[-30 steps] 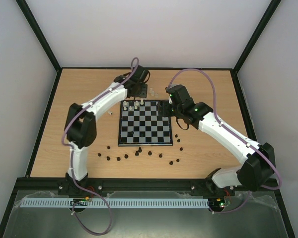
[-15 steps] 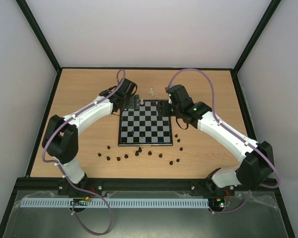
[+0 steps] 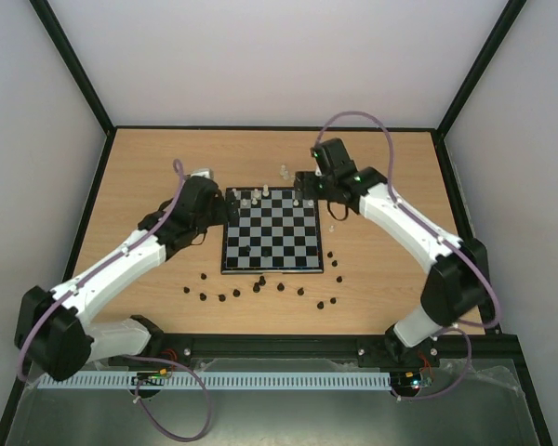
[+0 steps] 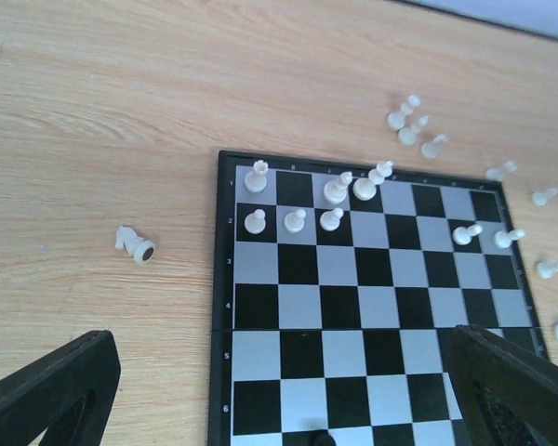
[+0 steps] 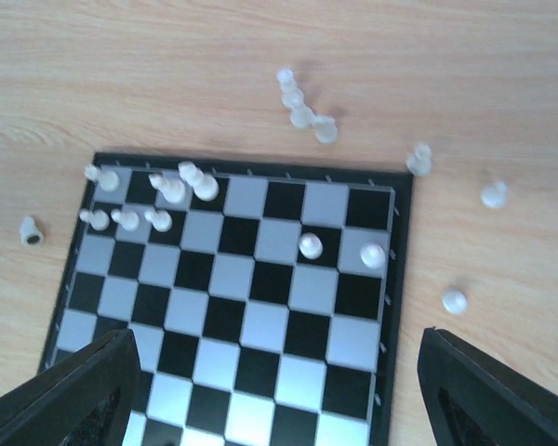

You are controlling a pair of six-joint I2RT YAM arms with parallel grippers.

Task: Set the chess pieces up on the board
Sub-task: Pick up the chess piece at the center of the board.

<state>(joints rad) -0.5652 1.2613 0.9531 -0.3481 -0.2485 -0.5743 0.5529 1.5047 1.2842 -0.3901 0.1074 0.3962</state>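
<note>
Board [image 3: 272,238] sits mid-table [image 3: 149,186], square to the arms. Left gripper [image 3: 223,210] hangs over the board's 10 o'clock corner, fingers spread wide with nothing in them. Same deal for the right gripper [image 3: 307,184] up at 1 o'clock: wide apart and empty.

White pieces [image 4: 297,219] stand along the 12 o'clock side: a rook in the corner, three pawns in a row next to it, two taller ones on the back row, and two more pawns further along. More whites lie loose on the wood past 12 and around 2 o'clock. A knight [image 4: 135,245] is tipped over just off the board at 10.

Black pieces [image 3: 280,285] are strewn on the table at 6 o'clock, a few curling round toward 4.
</note>
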